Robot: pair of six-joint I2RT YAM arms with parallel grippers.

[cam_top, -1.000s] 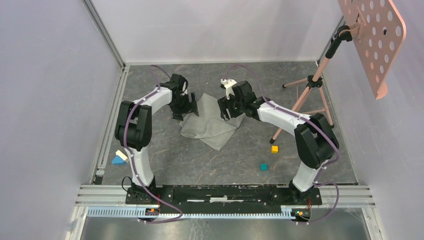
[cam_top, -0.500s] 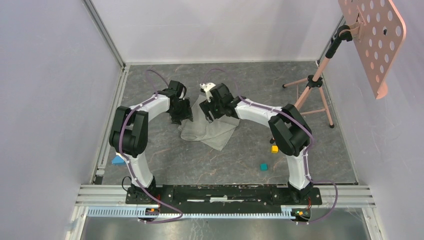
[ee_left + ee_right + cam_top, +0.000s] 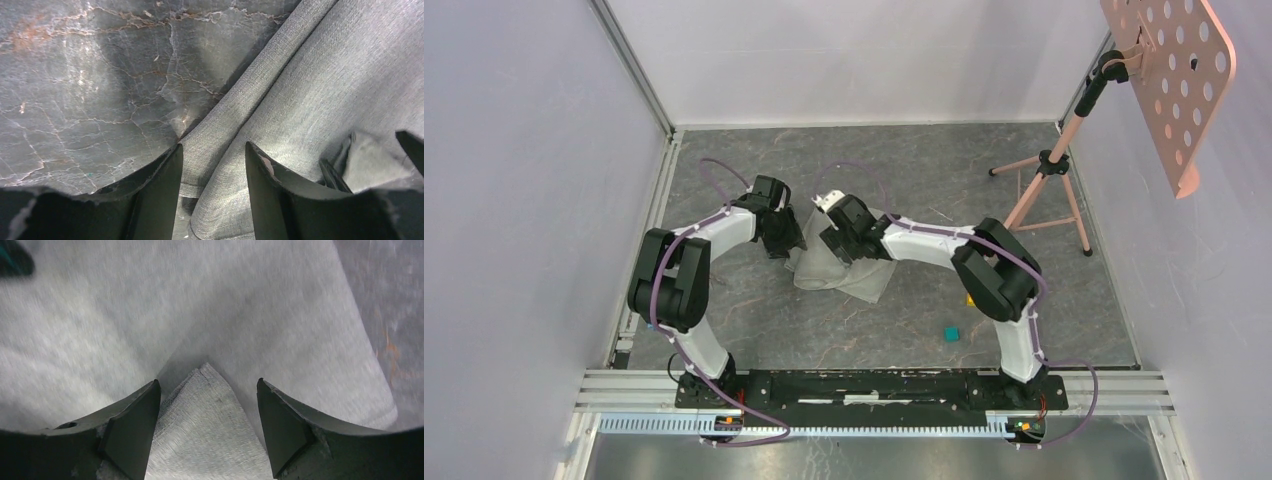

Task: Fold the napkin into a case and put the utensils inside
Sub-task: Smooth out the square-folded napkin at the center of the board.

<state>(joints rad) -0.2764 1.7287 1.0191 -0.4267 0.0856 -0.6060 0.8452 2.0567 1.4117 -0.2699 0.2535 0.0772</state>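
Grey-green napkin (image 3: 864, 278), bunched, long axis seemingly left-right.

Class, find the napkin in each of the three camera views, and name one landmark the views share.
Top external: napkin crumpled, mid-picture.
Left wrist: napkin fills the right side, its hem running diagonally.
Right wrist: napkin fills nearly the whole frame, a folded corner at bottom centre.
Shared landmark: dark marbled tabletop: left side in left wrist, right edge in right wrist.
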